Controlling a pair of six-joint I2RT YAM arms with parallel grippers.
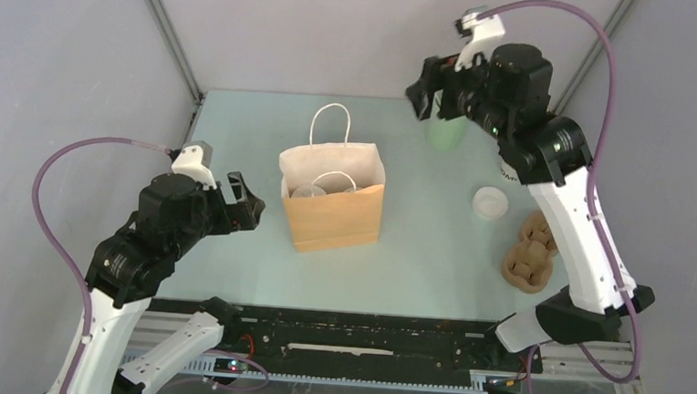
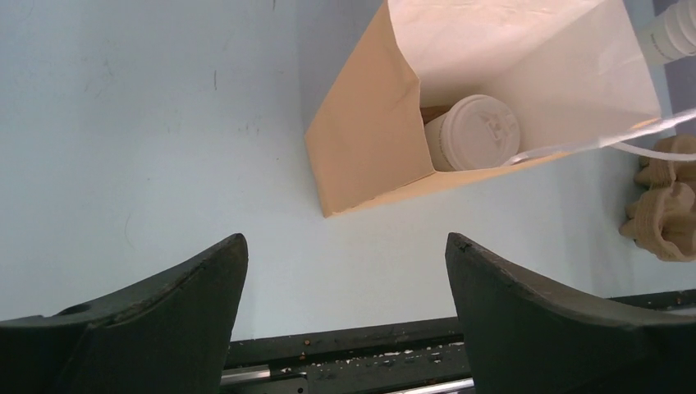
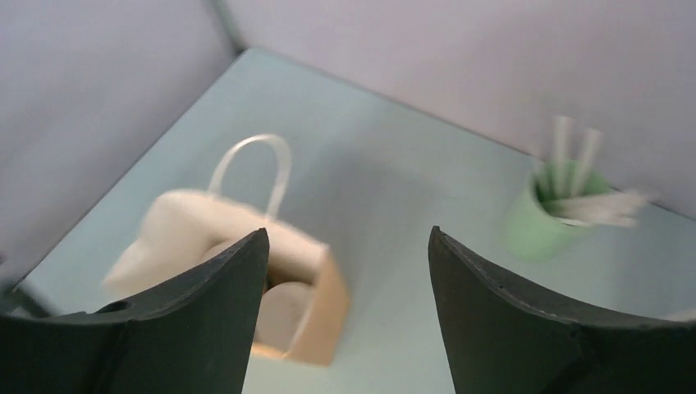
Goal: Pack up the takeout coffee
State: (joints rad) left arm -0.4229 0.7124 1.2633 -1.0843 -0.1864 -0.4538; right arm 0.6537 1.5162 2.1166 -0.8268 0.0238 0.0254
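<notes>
Coffee was found as two lidded cups (image 2: 474,131) standing upright inside the brown paper bag (image 2: 361,139), their round white lids facing up and their sides set against the bag's near wall. The second lidded cup could be made out beside the first. Seen from the left gripper (image 2: 345,242), the cups and bag lay ahead of the jaws and off to the right of the gap, well apart from both fingers. Those jaws were spread wide with only bare table (image 2: 148,123) between them. From above, the lids showed as pale discs (image 1: 309,192) under the bag's white loop handles (image 1: 331,123), and the left gripper (image 1: 246,200) was held beside the bag's (image 1: 334,219) left face without touching it. The right gripper (image 1: 429,88) was raised beyond the bag, jaws parted and nothing held. Through its wrist view, the bag (image 3: 320,312) was seen blurred behind the left finger, while a green cup (image 3: 542,222) of white sticks (image 3: 591,205) stood past the right finger (image 3: 525,328). A stack of cream cups (image 2: 671,33) and brown pulp carriers (image 2: 665,217) lay to the far right of the left jaws.
</notes>
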